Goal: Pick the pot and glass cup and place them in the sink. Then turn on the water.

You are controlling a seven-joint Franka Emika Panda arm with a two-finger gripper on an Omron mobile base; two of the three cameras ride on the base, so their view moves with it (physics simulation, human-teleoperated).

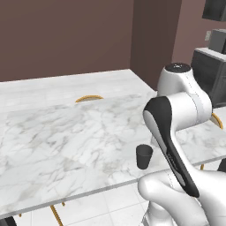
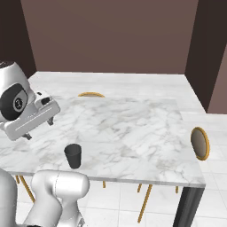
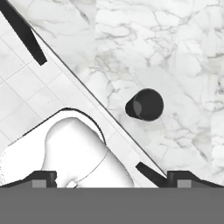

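Observation:
The glass cup (image 1: 144, 156) (image 2: 73, 155) (image 3: 145, 104) is a small, nearly black tumbler standing upright on the white marble table (image 1: 66, 132) (image 2: 133, 128) (image 3: 175, 52), close to its near edge. My gripper (image 3: 111, 177) (image 2: 41, 127) hovers high above that edge and looks straight down, with the cup a little ahead of it. Its jaws stand wide apart with nothing between them. The pot and the sink with its faucet are out of view.
Yellow round-backed chairs stand at the table's far side (image 1: 88, 98) (image 2: 91, 94) and right end (image 2: 200, 142). A dark table leg (image 2: 188, 208) holds the near right corner. Dark cabinets (image 1: 212, 66) stand at the far right. White tiled floor lies below the table edge.

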